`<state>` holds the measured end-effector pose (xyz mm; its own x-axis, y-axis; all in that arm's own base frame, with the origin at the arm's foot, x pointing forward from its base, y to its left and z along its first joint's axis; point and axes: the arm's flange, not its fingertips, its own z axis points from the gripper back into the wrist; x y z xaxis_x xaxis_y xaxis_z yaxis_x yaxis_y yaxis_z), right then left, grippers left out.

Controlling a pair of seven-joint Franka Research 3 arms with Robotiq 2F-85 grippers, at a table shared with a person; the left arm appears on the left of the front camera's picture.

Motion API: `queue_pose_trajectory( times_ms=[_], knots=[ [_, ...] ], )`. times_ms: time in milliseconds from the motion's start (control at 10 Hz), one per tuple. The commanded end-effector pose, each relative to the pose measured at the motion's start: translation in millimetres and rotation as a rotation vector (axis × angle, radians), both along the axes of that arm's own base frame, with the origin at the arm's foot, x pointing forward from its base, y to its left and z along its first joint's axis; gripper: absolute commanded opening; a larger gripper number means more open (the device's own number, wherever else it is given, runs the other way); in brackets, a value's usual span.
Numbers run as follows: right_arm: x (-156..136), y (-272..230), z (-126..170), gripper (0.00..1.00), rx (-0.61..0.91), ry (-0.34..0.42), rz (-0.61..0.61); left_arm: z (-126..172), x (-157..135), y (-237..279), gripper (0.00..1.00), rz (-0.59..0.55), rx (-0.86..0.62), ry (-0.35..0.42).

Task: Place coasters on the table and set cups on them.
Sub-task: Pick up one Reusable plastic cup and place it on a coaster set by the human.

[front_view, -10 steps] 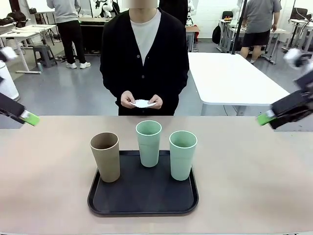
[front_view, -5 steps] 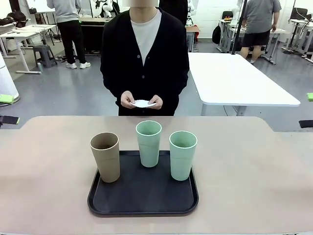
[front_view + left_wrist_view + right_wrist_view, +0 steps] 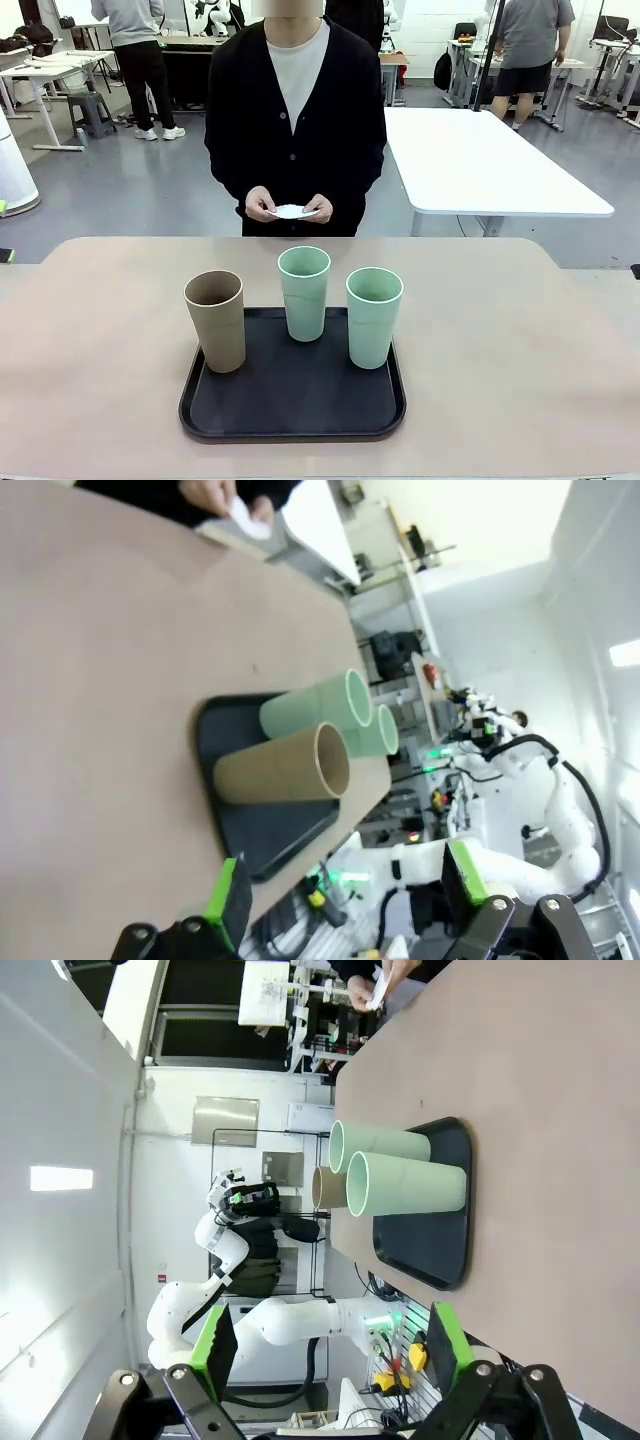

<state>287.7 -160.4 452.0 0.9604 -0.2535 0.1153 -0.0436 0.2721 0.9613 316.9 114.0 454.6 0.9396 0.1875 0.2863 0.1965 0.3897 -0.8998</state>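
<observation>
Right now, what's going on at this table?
A person at the far side holds the white coasters in both hands. The tan cup and two green cups stand on a black tray on the table. The left gripper and right gripper are open, holding nothing.

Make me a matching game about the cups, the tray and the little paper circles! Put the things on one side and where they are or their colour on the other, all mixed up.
Things:
1. brown cup
2. green cups
3. tray
4. coasters

Clues:
A. black
B. held by the person
C. on the tray's left side
D. on the tray, middle and right

Pairs: 1-C, 2-D, 3-A, 4-B
</observation>
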Motion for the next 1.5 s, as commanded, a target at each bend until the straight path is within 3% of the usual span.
queue_pose_trajectory(
  times_ms=[0, 200, 300, 1400],
  knots=[
    [-2.0, -1.8, 2.6, 1.00, -0.042, -0.009, 0.025, 2.4, -9.9, -2.5, 1.00, -0.004, 0.040, 0.021],
    [-6.3, -2.8, 8.7, 1.00, -0.061, -0.021, 0.040, 5.0, -11.1, -4.9, 1.00, 0.004, 0.095, 0.030],
    [-0.6, 0.1, 3.2, 1.00, -0.023, 0.001, 0.001, 1.3, -2.1, -0.8, 1.00, 0.000, 0.032, 0.010],
    [-0.6, 0.1, 3.2, 1.00, -0.023, 0.001, 0.001, 1.3, -2.1, -0.8, 1.00, 0.000, 0.032, 0.010]
  ],
)
